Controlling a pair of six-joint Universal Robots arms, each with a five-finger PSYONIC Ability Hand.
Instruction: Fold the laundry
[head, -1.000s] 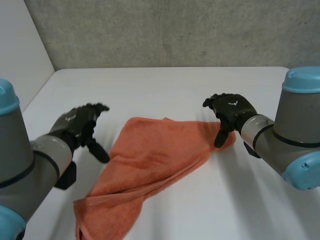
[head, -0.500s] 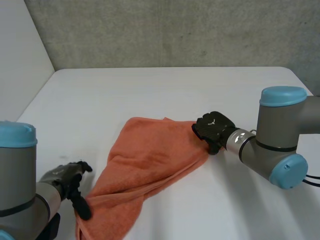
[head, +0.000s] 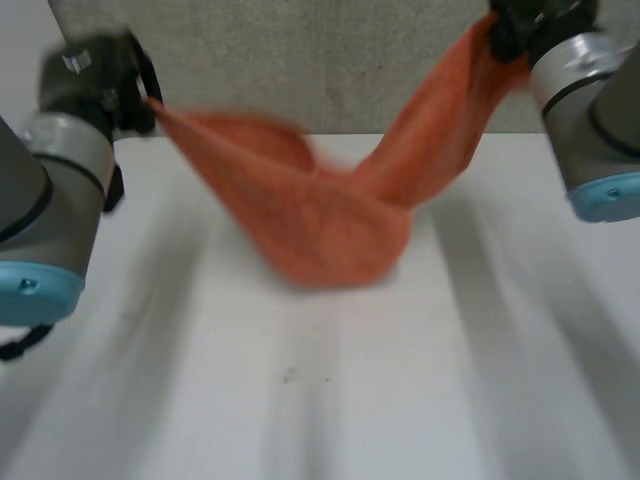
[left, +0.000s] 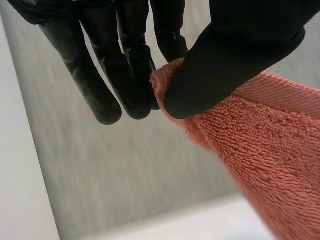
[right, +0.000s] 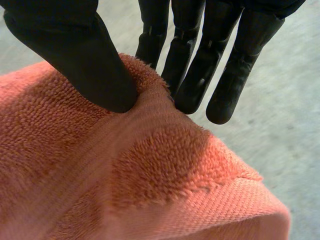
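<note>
Orange terry towel (head: 330, 220) lifted, sagging between left hand (head: 95, 80), right hand (head: 530, 20).

1. towel (head: 330, 225): plain orange-salmon terry, no print, flat-woven band at edge
2. left hand (head: 95, 72), right hand (head: 542, 16): black
3. table (head: 350, 400): white
4. wall (head: 300, 60): mottled grey
5. left arm (head: 50, 200), right arm (head: 590, 110): grey, light-blue caps

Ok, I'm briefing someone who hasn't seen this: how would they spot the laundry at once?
Over the white table, an orange terry towel hangs between two raised hands. The left hand pinches one end and the right hand the other, so its middle sags; it alone is orange.
</note>
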